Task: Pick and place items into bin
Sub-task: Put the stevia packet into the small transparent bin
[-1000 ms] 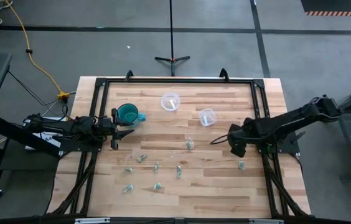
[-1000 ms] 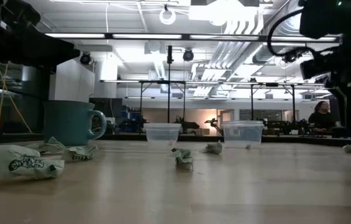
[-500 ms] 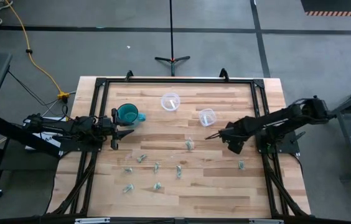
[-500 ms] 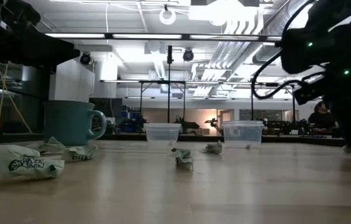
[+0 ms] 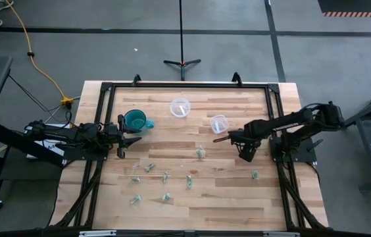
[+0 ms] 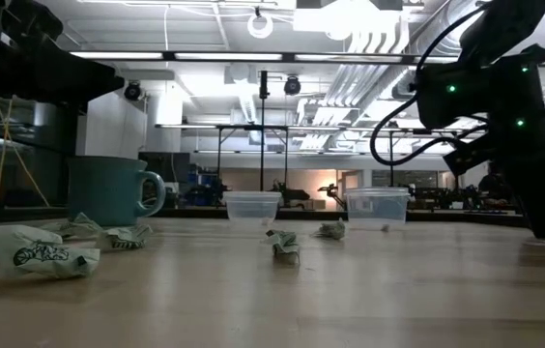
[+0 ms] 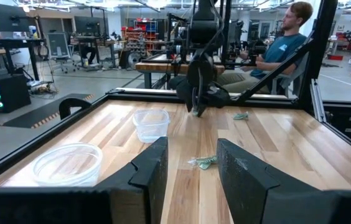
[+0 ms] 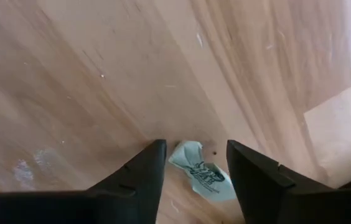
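Right gripper (image 5: 217, 139) now nearer centre piece (image 5: 200, 154)

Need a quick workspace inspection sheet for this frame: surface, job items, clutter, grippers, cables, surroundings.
Surface: wooden table inside a black frame.
Job's things: small green-and-whitish items scattered across the near half; one packet lies between the right fingers; two clear tubs sit apart at the far side.
Clutter: teal mug at far left.
Grippers: right gripper open, low over the packet; left gripper open, waiting beside the mug.
Cables: yellow cord on the floor, left.
Surroundings: seated person beyond the table.
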Motion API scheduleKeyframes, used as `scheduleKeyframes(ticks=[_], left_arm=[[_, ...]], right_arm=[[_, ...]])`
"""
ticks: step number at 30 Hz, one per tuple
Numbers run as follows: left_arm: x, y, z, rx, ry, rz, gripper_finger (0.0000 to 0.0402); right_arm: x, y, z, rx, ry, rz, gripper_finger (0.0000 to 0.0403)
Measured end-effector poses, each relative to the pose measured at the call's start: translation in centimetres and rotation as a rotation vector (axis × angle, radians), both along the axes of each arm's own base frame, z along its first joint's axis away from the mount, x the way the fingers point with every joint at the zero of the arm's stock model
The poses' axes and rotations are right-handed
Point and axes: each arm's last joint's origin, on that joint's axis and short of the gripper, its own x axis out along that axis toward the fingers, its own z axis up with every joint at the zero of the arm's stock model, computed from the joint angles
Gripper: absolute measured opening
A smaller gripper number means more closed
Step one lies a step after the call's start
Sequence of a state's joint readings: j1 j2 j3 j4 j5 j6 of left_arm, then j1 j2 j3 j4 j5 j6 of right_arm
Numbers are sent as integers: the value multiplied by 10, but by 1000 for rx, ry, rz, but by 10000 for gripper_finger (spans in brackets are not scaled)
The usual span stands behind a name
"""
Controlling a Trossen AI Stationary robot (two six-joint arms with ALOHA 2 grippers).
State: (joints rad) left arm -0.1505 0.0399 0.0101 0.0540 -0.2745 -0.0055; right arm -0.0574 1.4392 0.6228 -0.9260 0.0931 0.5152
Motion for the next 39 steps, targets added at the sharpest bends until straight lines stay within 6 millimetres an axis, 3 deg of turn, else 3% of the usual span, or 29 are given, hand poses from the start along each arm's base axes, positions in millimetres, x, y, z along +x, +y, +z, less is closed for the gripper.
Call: scheduleKeyframes(ticks=[14, 20, 33, 39], left_arm=[[0, 0, 0, 0, 0, 0, 172], [0, 0, 0, 0, 0, 0, 172], [0, 0, 0, 0, 1, 0, 172], [0, 0, 0, 0, 1, 0, 172]], right_arm=[[-1, -1, 0, 43, 7, 5, 20], [2, -3, 2, -5, -5, -28, 15], [74, -11, 60, -169, -443, 253, 5], [93, -23, 74, -307, -616, 269, 9]])
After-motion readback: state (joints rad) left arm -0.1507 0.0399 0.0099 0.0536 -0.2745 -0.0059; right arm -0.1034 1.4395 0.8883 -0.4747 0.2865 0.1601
